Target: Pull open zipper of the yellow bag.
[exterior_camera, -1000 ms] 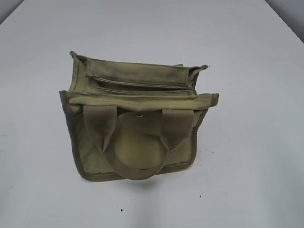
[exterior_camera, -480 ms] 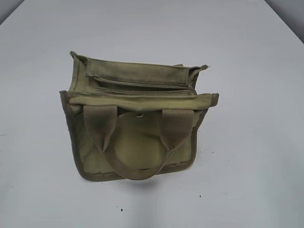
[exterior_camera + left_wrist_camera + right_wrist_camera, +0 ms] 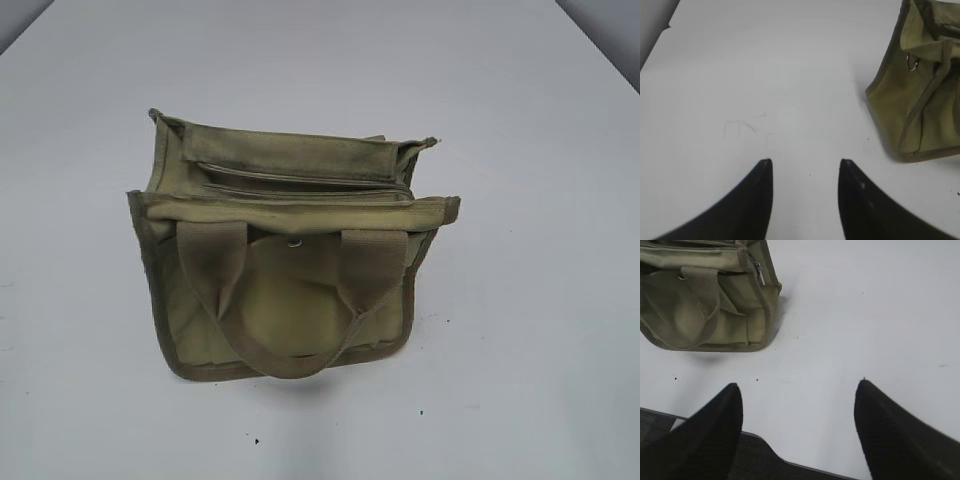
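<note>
Yellow bag (image 3: 290,260) bears no legible writing

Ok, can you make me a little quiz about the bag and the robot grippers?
1. True or false: the left gripper is holding the bag.
2. Which gripper stands wider open? A) left B) right
3. Fill in: the silver zipper pull sits at the end of the bag nearest the ____ gripper.

Key: 1 false, both grippers are open over the bare table, off the bag. 2 B. 3 right.
</note>
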Robot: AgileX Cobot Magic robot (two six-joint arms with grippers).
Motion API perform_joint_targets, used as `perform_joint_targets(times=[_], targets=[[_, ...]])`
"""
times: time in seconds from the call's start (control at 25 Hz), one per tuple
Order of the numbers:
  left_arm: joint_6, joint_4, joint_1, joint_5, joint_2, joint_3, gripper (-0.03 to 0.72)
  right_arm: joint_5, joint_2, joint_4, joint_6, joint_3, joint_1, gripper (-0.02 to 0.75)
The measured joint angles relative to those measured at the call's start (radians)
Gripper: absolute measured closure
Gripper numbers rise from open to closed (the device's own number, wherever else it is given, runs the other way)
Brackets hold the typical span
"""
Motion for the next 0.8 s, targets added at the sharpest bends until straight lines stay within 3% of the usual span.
perform_joint_targets(times=[0.8], targets=[[0.000, -0.002, 0.000, 0.000, -0.019, 0.003, 0.370, -0.008, -0.001, 0.007, 0.000, 0.000, -0.001, 0.196]])
